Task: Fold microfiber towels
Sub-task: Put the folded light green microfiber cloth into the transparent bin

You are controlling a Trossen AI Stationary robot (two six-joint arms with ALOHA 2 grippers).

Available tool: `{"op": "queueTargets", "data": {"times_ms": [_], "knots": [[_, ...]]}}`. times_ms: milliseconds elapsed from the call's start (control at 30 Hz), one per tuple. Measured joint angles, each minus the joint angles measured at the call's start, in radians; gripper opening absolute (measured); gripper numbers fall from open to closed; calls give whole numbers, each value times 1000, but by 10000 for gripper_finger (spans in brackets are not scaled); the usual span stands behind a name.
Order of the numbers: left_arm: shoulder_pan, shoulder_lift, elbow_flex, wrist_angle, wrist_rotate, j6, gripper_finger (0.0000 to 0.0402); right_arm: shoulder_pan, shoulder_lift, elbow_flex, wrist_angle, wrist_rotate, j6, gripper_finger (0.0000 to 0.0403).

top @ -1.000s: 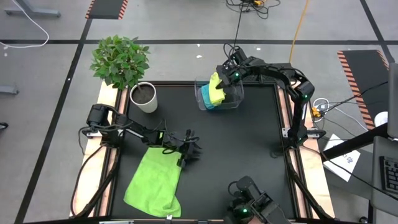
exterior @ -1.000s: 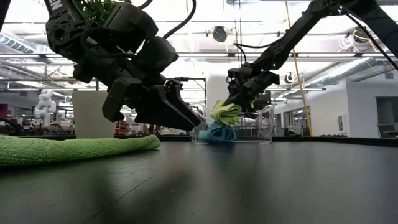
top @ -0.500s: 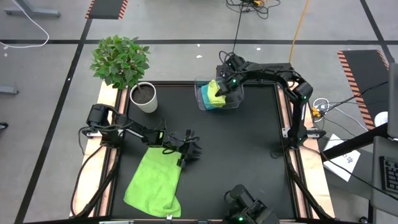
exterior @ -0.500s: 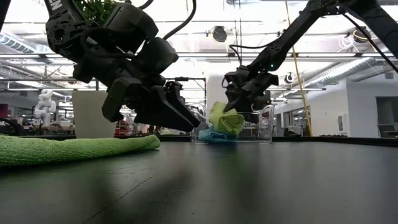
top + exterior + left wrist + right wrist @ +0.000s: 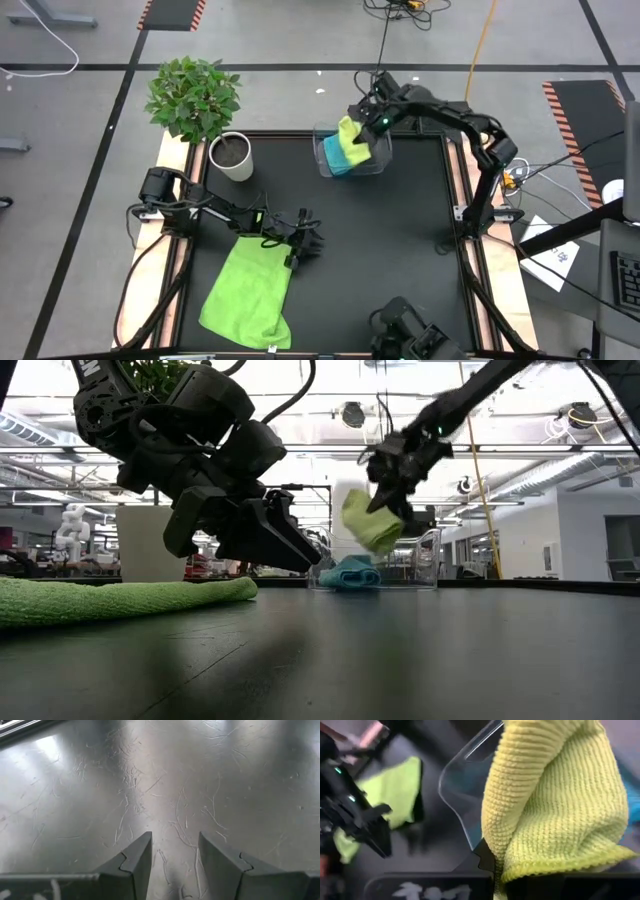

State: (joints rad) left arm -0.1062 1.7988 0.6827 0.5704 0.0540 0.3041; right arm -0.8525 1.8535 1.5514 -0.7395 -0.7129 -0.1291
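Observation:
A lime-green microfiber towel hangs bunched from my right gripper, which is shut on it above the clear plastic bin at the table's far side. A turquoise towel lies crumpled inside the bin. The second lime-green towel lies spread flat near the table's front left. My left gripper stands open just beyond that towel's far right corner, over bare table, touching nothing. My right gripper pinches a bunched fold of the lime-green towel between its two fingers, several layers thick. The fingers slant down from the table's far right. The towel hangs slack below them, lifted off the turquoise towel, its lower end at about the bin's rim.
A white pot with a leafy plant stands at the far left corner. The middle and right of the black table top lie bare. The bin's clear wall stands close beside the hanging towel.
My right gripper has risen above the bin and rolled, staying shut. The lime-green towel, which lay on the turquoise towel, has been lifted clear of it and now hangs below the fingers. The turquoise towel stays in the bin.

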Motion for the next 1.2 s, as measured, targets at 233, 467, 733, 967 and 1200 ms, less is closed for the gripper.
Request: {"op": "queueTargets", "data": {"times_ms": [233,467,733,967,1200], "knots": [[0,0,0,4,-1,28,163,1,36,222,-389,174,-224,1],[9,0,0,9,-2,35,163,16,45,230,-493,251,-475,1],[47,0,0,9,-1,34,163,78,48,230,-474,478,-678,1],[88,0,0,10,-1,27,163,139,83,231,-445,477,-746,0],[95,0,0,10,28,15,163,180,191,231,-436,544,-724,0]]}}
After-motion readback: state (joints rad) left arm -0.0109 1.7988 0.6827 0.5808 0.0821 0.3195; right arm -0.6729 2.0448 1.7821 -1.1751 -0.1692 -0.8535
